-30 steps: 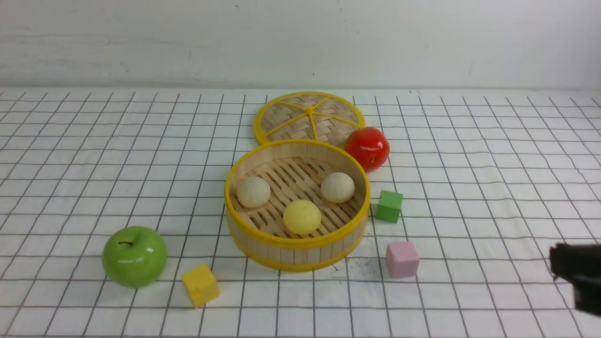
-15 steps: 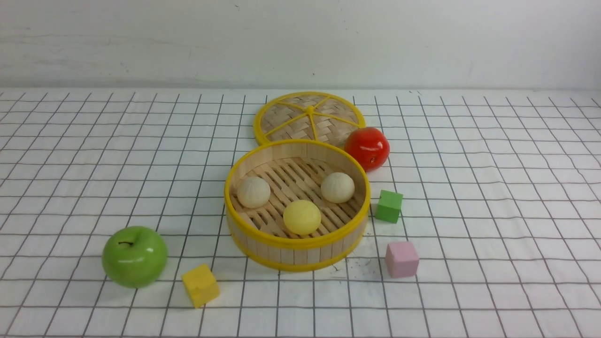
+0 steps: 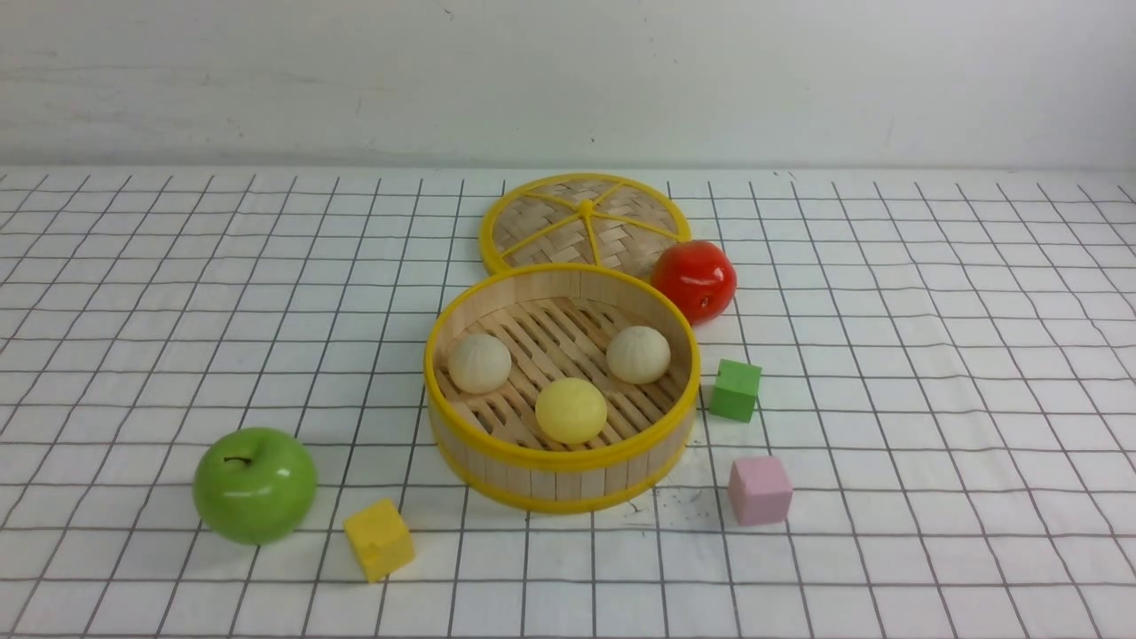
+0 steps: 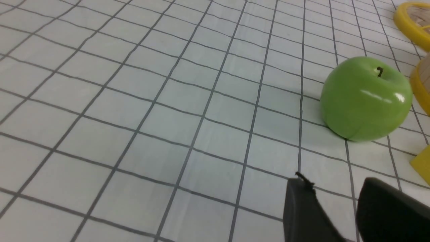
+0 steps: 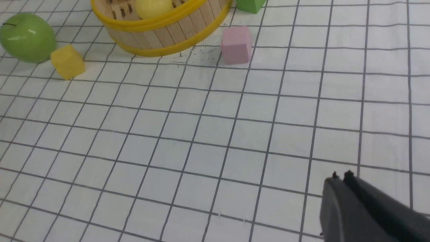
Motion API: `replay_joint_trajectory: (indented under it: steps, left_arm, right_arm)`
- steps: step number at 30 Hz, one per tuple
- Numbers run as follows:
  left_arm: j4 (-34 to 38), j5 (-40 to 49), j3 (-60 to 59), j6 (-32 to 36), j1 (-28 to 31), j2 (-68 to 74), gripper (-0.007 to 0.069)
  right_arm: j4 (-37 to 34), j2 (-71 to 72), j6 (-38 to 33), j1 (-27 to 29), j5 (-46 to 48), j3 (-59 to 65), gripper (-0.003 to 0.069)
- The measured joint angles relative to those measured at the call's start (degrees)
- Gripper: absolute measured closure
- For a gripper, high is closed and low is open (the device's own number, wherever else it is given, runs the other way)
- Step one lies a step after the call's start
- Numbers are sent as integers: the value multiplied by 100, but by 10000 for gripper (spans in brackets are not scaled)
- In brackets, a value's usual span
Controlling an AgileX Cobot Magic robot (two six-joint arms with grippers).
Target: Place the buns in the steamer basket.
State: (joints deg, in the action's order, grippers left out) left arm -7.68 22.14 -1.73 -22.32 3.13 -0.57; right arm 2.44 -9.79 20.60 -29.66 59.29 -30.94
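Cream-beige and faintly ridged, two buns (image 3: 479, 364) (image 3: 638, 355) sit in the middle of the front frame on the slatted floor of the bamboo steamer basket (image 3: 556, 457), one toward the basket's left wall and one toward its right. The pale yellow bun (image 3: 571, 411) lies between them and lower in the frame, also inside the rim. With all three in, the task looks done, and what remains is probably just keeping the arms away.

The left end effector (image 4: 331, 180) stands apart at its tips with nothing between them; the right end effector (image 5: 342, 174) is narrow, its tips together, and no bun is in it.

Should a bun need shifting, I expect it to be light and perhaps a little soft, its matte skin giving fair grip, though the round shape could roll. Best to take it from above across its widest part, with a gentle squeeze, minding the wall. The basket itself is likely light and fairly stiff, but its thin slats might flex or crack if pinched hard; a hold on the yellow rim, kept level, would suit it, lest the buns roll together
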Motion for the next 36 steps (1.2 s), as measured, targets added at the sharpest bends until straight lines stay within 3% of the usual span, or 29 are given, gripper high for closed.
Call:
replay_joint_trajectory:
  steps: [21,26,31,36]
  left_arm:
    - [0,0,0,0,0,0,386]
    - [0,0,0,0,0,0,386]
    - [0,5,0,0,0,0,386]
    - [0,5,0,0,0,0,386]
  right_arm:
    - [-17,365,-5,67,32,0,655]
    - [-17,797,-5,740,37,0,652]
    - [-40,1078,-5,1790,72,0,648]
    - [-59,1081,-5,2362,72,0,643]
